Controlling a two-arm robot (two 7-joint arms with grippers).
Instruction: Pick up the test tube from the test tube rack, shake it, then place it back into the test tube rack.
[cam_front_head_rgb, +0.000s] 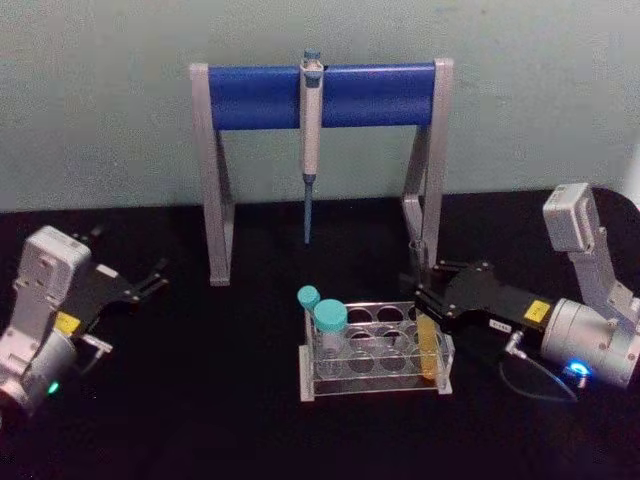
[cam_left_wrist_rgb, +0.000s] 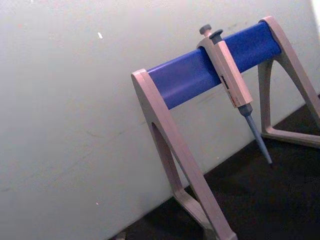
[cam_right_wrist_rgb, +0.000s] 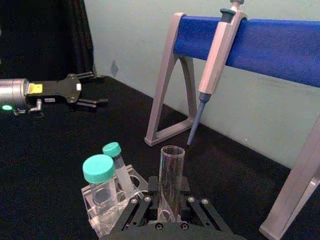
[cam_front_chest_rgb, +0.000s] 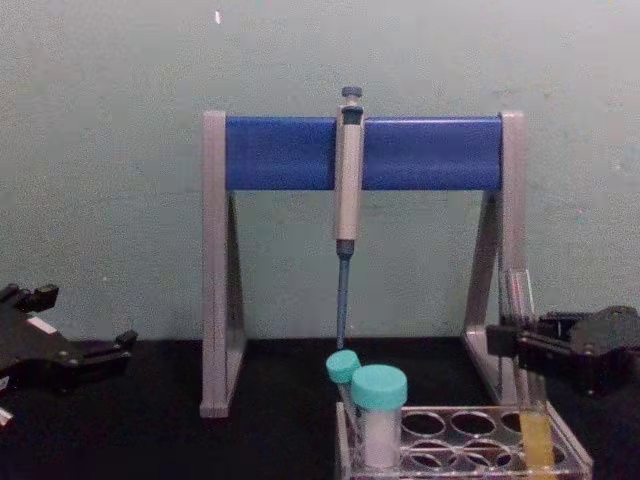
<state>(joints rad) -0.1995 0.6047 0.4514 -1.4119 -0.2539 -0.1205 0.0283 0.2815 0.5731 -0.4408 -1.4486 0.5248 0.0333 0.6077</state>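
Lab bench setting. Pipette (cam_front_head_rgb: 311, 140) hangs on a blue-barred stand (cam_front_head_rgb: 250, 95); capped tubes (cam_front_head_rgb: 330, 318) sit in a clear rack (cam_front_head_rgb: 370, 388).

Dim, even indoor light, pale wall (cam_front_head_rgb: 100, 110) softly lit, black table (cam_front_head_rgb: 220, 420) very dark, shadows faint.

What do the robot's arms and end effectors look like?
Both arms have silver-grey cylindrical wrists and boxy light-grey modules. The left end effector and right end effector are black linkage claws, each with a yellow label. The left wrist has a green light; the right, a blue light and thin grey cable.
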